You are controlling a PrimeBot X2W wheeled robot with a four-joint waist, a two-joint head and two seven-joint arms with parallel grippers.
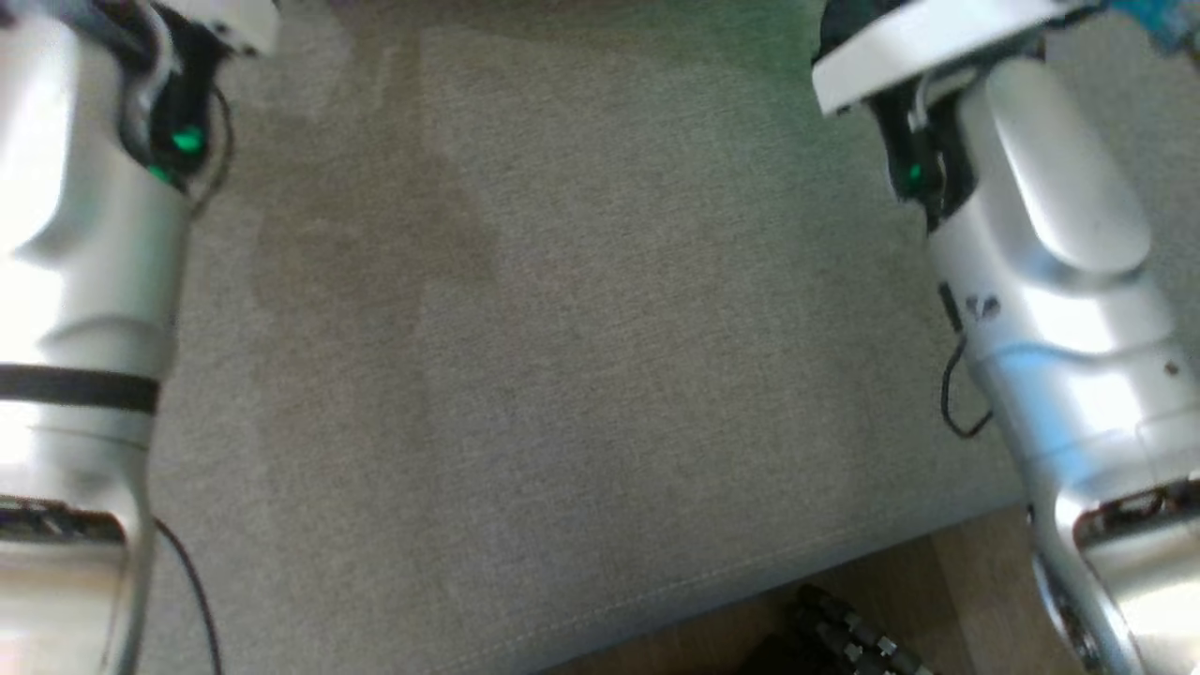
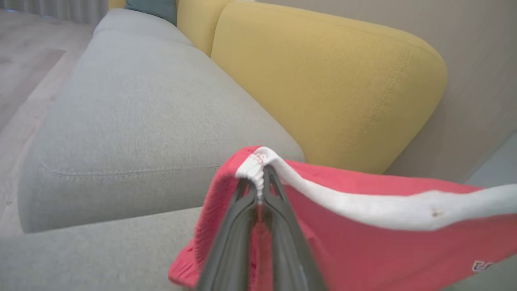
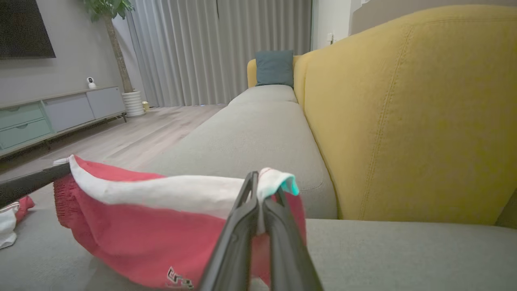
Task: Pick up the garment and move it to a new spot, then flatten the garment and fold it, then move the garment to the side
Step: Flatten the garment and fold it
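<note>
1. Your left gripper (image 2: pixel 260 180) is closed on one end of the white waistband of the red garment (image 2: pixel 363 246). The band is bunched between its two dark fingers.
2. Your right gripper (image 3: pixel 264 189) is clamped on the other end of that band, where a bit of turquoise lining shows.
3. The garment hangs stretched between the two grippers over the grey sofa seat (image 3: pixel 258 133), band uppermost. The red cloth droops toward the cushion, and you cannot tell whether its lower edge touches.
4. It hangs toward the seat's back edge, near the yellow backrest (image 2: pixel 323 81).
5. A second red and white cloth (image 3: pixel 10 222) lies on the seat beyond your left gripper.
6. From the head, your left forearm (image 1: pixel 84 281) and right forearm (image 1: pixel 1059 281) flank the seat. Its front edge meets the wooden floor (image 1: pixel 900 572) at the lower right.
</note>
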